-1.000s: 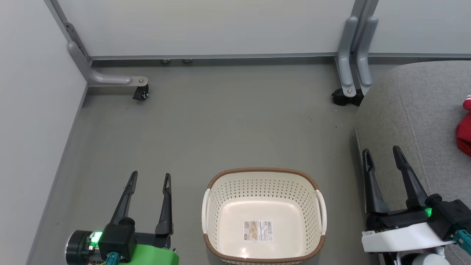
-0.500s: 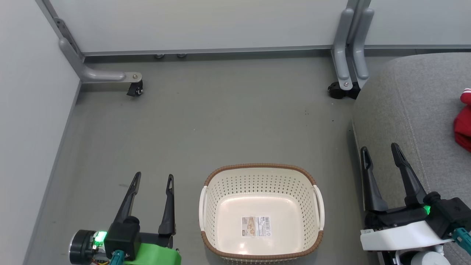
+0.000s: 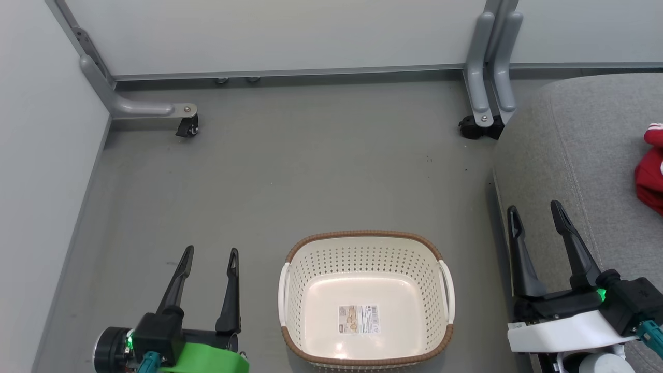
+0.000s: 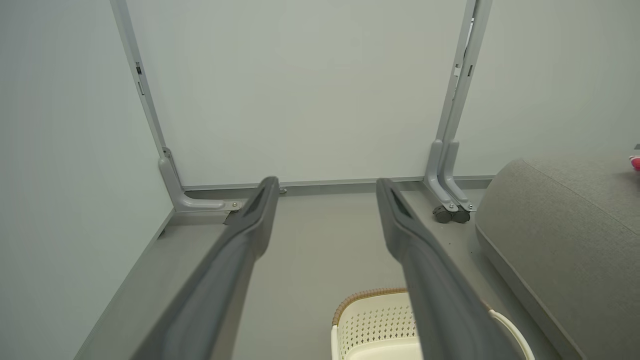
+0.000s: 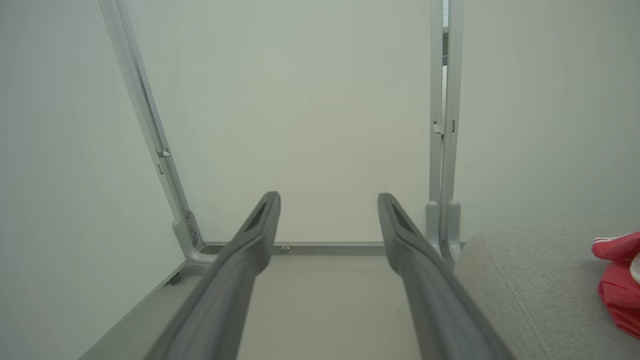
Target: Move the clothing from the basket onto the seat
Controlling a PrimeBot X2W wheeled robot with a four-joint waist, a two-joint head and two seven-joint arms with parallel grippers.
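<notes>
L gripper (image 3: 211, 251) hung low over the floor (image 3: 311, 171), fingers apart, pointing fwd. Centre: the basket (image 3: 362, 234) stood on floor, bottom label (image 3: 357, 318) exposed. R gripper (image 3: 534, 207) hung over left edge of the seat (image 3: 580, 155), fingers apart, leaning slightly left. Far right, the clothing (image 3: 650, 176) lay on seat, well apart from R gripper.

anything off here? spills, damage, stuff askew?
Nothing stands out. The basket sits upright on the floor, empty apart from its bottom label; the clothing lies on the seat at the right edge. Both the left gripper and right gripper are open, holding nothing.
</notes>
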